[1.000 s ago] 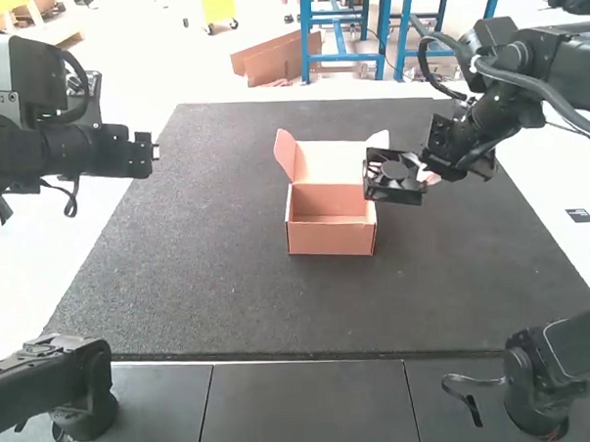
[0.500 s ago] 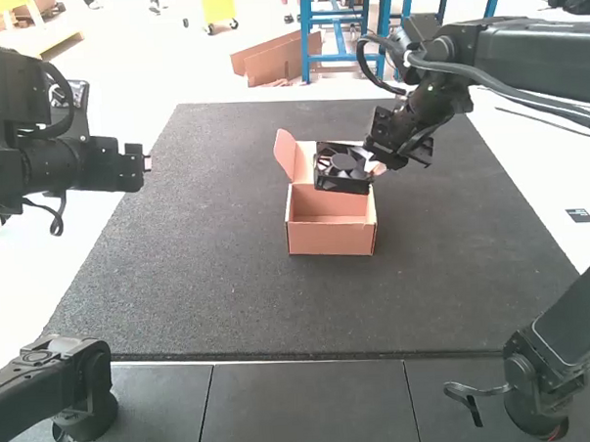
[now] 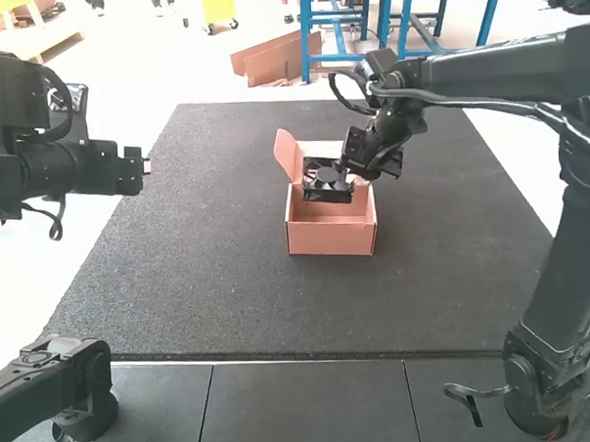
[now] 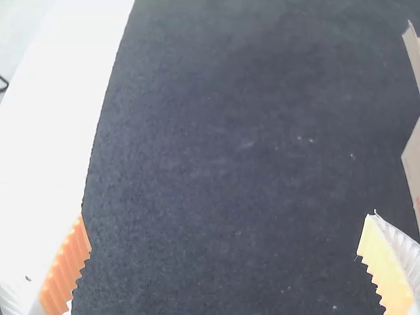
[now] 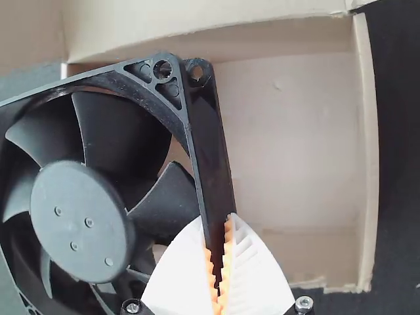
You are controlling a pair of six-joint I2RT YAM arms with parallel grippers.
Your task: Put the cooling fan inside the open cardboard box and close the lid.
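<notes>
A black square cooling fan hangs tilted in the mouth of the open cardboard box at mid-table. My right gripper is shut on one edge of the fan's frame, its white ribbed fingers pinching it. Beneath the fan lies the box's pale inner floor. The lid flap stands up at the box's far left. My left gripper hovers at the mat's left side, far from the box, open with orange pads wide apart over bare mat.
A black mat covers the table, with white tabletop beyond its left edge. A small dark tag lies on the white surface at the right. The box's edge shows in the left wrist view.
My right arm has carried the fan leftward from beside the box's right side and lowered it into the box's opening. The left arm drew back slightly to the left.
</notes>
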